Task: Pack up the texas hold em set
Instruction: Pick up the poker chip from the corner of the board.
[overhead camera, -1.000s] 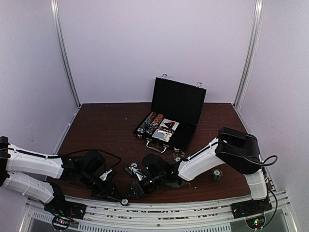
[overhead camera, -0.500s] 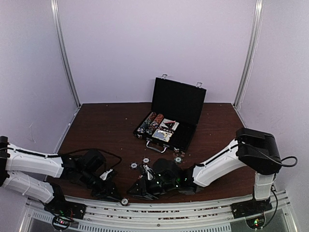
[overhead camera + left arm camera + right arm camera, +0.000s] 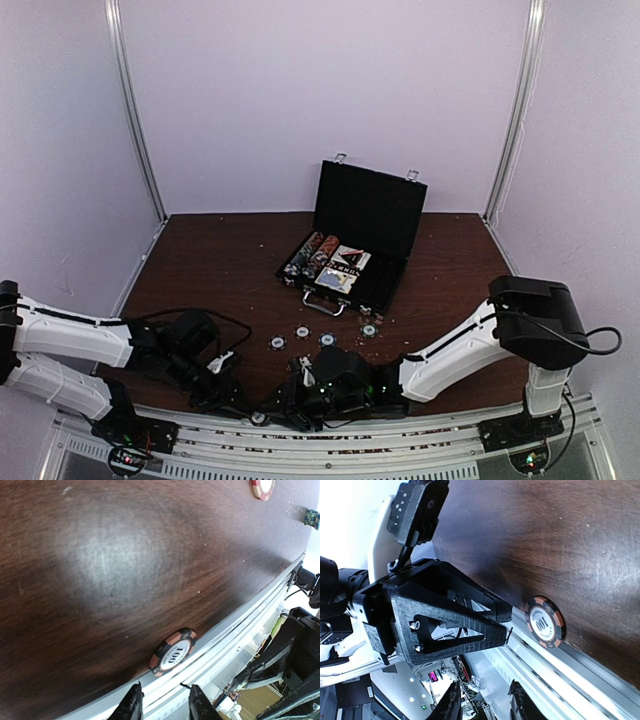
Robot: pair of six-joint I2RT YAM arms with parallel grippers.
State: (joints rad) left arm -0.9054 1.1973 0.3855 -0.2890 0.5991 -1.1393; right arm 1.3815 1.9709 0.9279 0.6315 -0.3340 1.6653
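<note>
Left pincer (image 3: 161,705) and right pincer (image 3: 482,702) both spread and empty, right by the orange-and-black poker chip (image 3: 173,652) at the surface (image 3: 100,555) edge.

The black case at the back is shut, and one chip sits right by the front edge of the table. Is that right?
Not quite: the case stands open, not shut, as the top external view shows. One chip does sit right by the front edge of the table.
</note>
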